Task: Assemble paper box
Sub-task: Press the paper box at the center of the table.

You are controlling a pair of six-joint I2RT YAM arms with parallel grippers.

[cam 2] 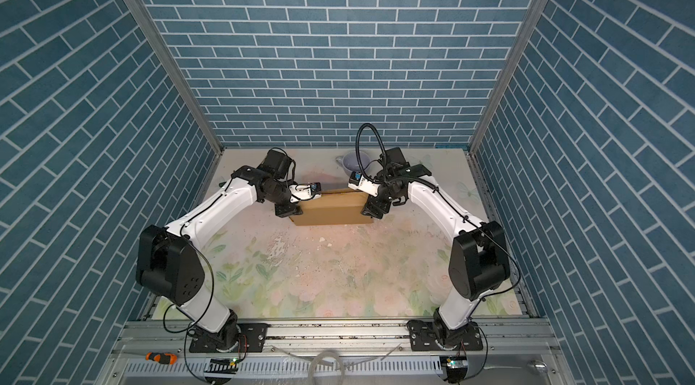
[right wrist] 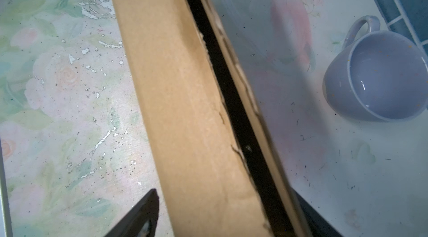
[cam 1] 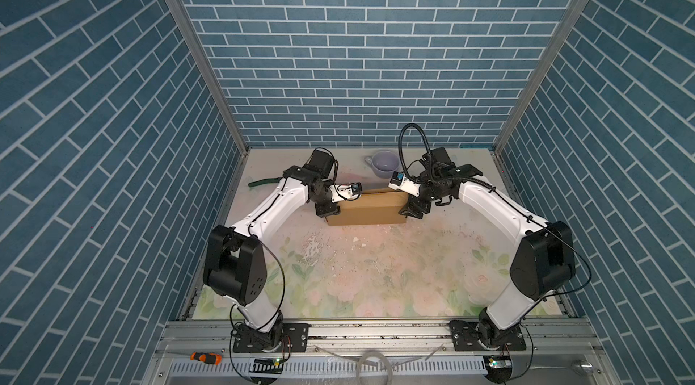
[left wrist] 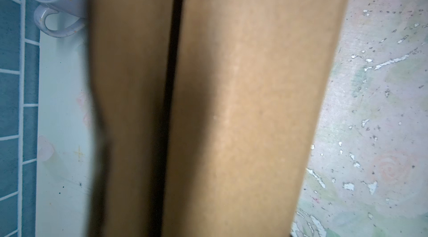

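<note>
The left gripper [cam 1: 326, 212] sits at the left end of the paper box [cam 1: 368, 212], low over the floral table [cam 1: 376, 270] in both top views. Its fingers are hidden behind the wrist there and do not show in the left wrist view, so whether they are released or clamping the cardboard cannot be told. That wrist view is filled by the box [left wrist: 243, 108], blurred and very close, with two brown panels running side by side and a dark slit between them. The box lies between the two grippers, spanning from the left fingers to the right ones, its long plain wall facing the robot's bases and its narrow opening turned up. Beyond the box, on the far side from both sets of fingers and nearer the right ones, a pale lilac cup [cam 1: 383, 163] stands apart from the cardboard, handle toward the left arm. The right gripper [cam 1: 413, 210] is at the box's right end. In the right wrist view one dark finger [right wrist: 141, 217] is on the near side of the box [right wrist: 180, 108] with a strip of table showing between it and the cardboard, and the other is on the far side, toward the cup [right wrist: 379, 78]. The right fingers thus straddle the end of the box, released rather than pinching it. The torn edge of the near panel lines the dark slit.
</note>
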